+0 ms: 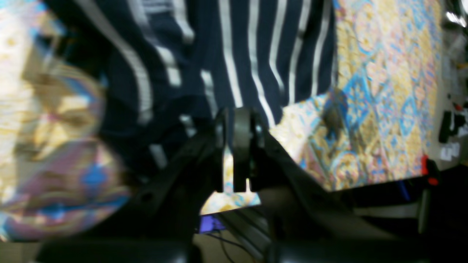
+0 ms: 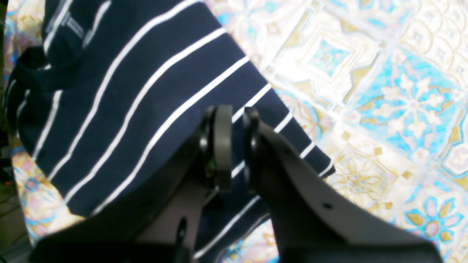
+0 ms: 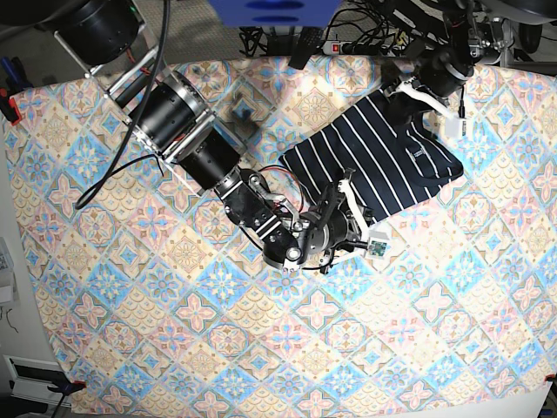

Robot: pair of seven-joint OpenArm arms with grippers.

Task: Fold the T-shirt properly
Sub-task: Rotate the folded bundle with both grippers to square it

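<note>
The navy T-shirt [image 3: 374, 161] with thin white stripes lies partly folded at the upper right of the table. My left gripper [image 3: 416, 91] is at the shirt's far right corner. In the blurred left wrist view its fingers stand almost together, and the left gripper [image 1: 236, 111] is empty above the T-shirt [image 1: 256, 47] at its edge. My right gripper [image 3: 346, 198] is at the shirt's near edge. Seen from the right wrist, the right gripper [image 2: 237, 109] has its jaws nearly closed, with navy fabric of the T-shirt [image 2: 128, 91] below the empty narrow gap.
A pastel floral-tile cloth [image 3: 174, 305] covers the whole table. The right arm's thick body [image 3: 187, 131] reaches in from the upper left. Cables and a power strip [image 3: 348, 43] lie beyond the far edge. A red clamp [image 1: 427, 170] sits at the table edge.
</note>
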